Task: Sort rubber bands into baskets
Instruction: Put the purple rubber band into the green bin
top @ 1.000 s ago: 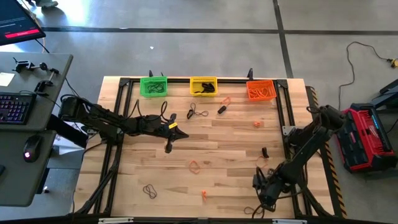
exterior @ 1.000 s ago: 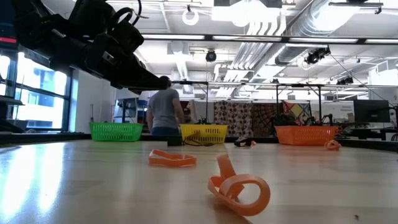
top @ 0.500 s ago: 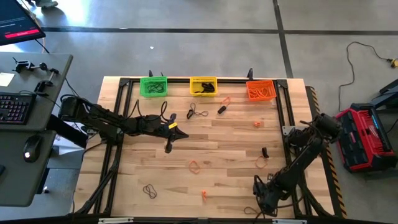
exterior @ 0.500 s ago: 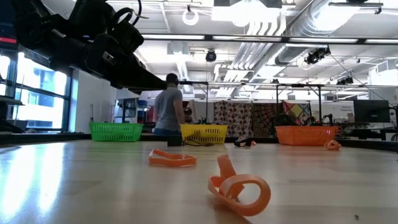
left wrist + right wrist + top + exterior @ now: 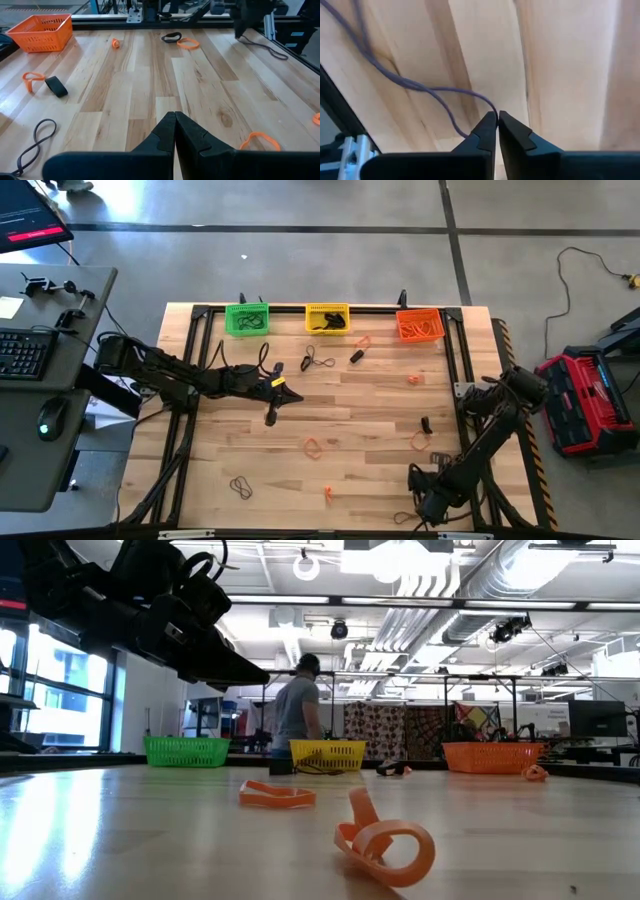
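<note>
Wooden plank table carries scattered thin floppy bands; lattice baskets line its far edge. Right gripper, low at the near corner, pinches a dark band. Left gripper hovers mid-table, fingers pressed together.

Overhead camera looks down at a slant on the bench; a bench-level camera faces the yellow basket, which both views share; wrist cameras ride close above the boards.
</note>
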### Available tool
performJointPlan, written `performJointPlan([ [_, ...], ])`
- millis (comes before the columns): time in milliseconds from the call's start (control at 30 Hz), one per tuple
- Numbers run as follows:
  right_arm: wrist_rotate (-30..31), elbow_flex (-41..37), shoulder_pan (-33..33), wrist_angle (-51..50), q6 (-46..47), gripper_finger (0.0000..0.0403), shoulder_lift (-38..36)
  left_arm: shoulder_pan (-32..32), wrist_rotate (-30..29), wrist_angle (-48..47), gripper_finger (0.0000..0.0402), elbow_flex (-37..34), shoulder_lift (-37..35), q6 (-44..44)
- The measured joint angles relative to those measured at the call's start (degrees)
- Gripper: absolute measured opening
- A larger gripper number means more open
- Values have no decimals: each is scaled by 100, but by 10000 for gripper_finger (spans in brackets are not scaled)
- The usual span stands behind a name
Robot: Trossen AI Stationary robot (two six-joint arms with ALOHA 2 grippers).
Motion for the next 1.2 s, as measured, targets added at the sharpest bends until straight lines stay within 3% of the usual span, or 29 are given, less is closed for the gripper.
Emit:
performJointPlan([
  [133, 70, 358, -87, -653, -71, 2, -2, 1, 0, 0, 0, 0, -1, 1],
  [300, 585, 797, -180, -1446, -185, 1, -87, 2, 0, 0, 0, 0, 0, 25],
  [533, 827, 884, -189, -1342, -201, 6, -189, 1, 0, 1, 0, 0, -2, 44],
  [667, 825, 752, -189, -930, -351, 35, -181, 2, 0, 2, 0, 0, -1, 44],
  [967, 694, 620, -83, -480, -947, 147, -160, 0, 2, -1, 0, 0, 0, 41],
  [1200, 852, 620, 197, -163, -1247, 162, 43, 1, 0, -1, 0, 0, 0, 44],
])
